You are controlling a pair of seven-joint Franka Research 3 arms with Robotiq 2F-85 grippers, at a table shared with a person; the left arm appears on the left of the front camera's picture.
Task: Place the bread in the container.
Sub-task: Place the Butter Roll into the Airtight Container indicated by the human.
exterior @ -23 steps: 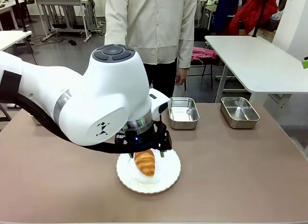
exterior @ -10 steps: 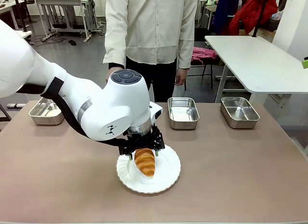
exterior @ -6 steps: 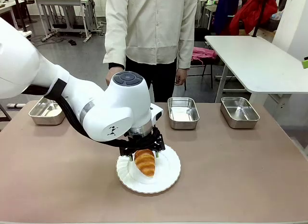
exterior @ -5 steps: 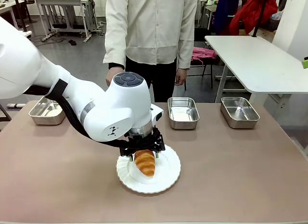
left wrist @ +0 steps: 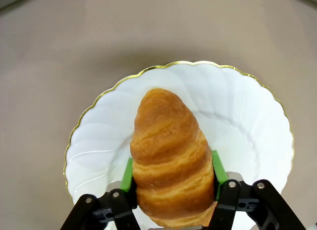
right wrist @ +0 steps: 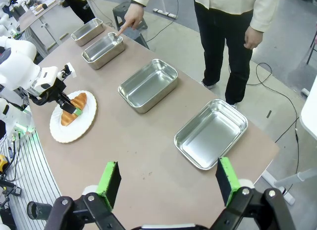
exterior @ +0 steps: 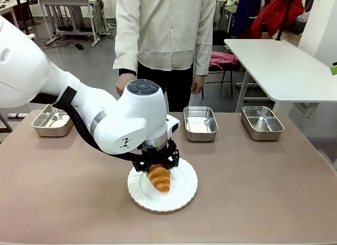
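Golden-brown bread (left wrist: 171, 158) lies on a white plate (left wrist: 252, 141) on the table (exterior: 263, 176), its thick end pinched between the green pads (left wrist: 128, 173) of the left tool (left wrist: 171, 183), which grasps it. Right tool (right wrist: 168, 183) hangs released high above the table. A person's finger (right wrist: 121, 28) touches one far pan (right wrist: 103, 47).

Front view: fixed, slanting down, facing the person across the surface (exterior: 274, 192). Left wrist view: close, straight down on the plate (left wrist: 247, 121). Right wrist view: high, wide, overlooking the surface. Shared by all: plate and bread (exterior: 159, 179).
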